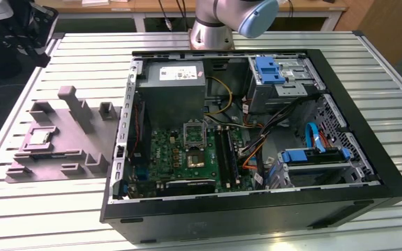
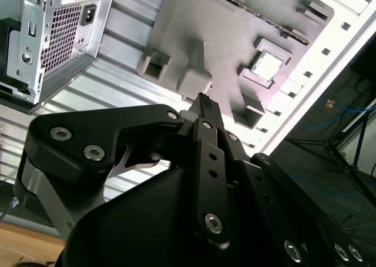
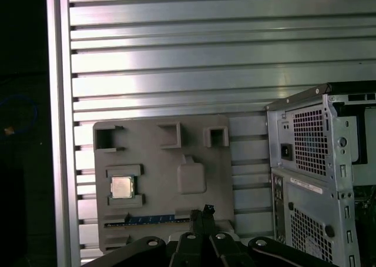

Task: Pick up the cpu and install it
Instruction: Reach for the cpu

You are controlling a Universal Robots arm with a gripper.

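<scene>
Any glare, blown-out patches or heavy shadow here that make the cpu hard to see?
Exterior view: even light, the cpu shows plainly on the grey tray; the computer case interior is shaded. First wrist view: bright glare bands across the slatted table, cpu unaffected. Second wrist view: the table is blown out and the cpu is washed pale, with the gripper dark in the foreground.

Just beyond the matt black gripper (image 3: 201,213), with its bright metal screw heads (image 2: 61,133), lay the dull grey moulded plastic tray (image 3: 154,164); the small square cpu (image 3: 121,187) in it had a satiny silvery-beige metal top. The ribbed silver metal table (image 3: 205,61) beneath gleamed.
</scene>
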